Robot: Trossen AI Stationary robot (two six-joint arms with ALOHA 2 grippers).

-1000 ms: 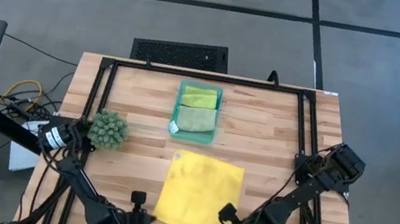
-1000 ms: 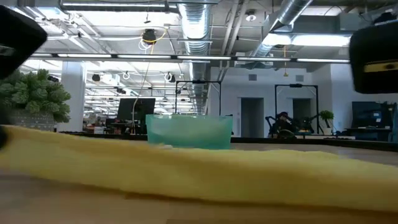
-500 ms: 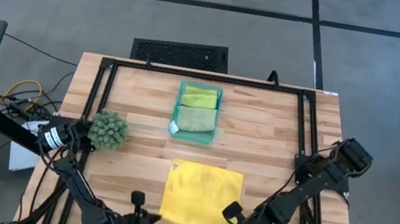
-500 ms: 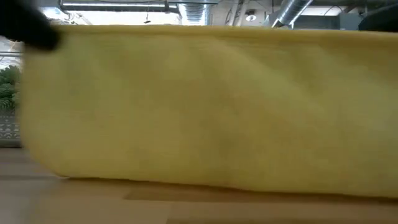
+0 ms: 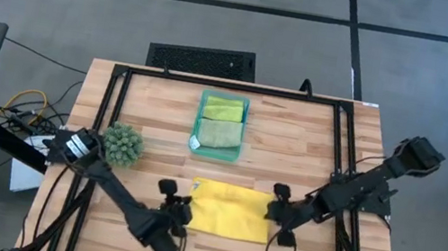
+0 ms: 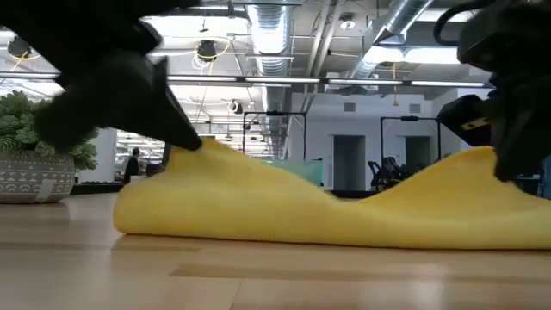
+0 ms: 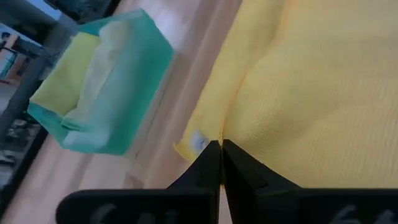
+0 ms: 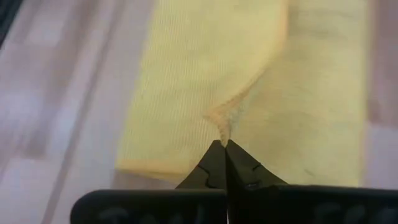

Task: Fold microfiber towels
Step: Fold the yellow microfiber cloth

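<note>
Yellow towel (image 5: 230, 210) lies folded over on the worktop (image 5: 311, 149), near the front, below the tray (image 5: 220, 126). Left fingers (image 5: 183, 208) are clamped on its left corner, right fingers (image 5: 276, 209) clamped on its right corner, both corners held raised.

Two dark jointed arms, black cables

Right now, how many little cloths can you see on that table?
3. A yellow towel lies half folded on the table's near side, pinched at its corners. A lime green towel and a pale sage green towel sit in the teal tray. More may hide beneath those.
</note>
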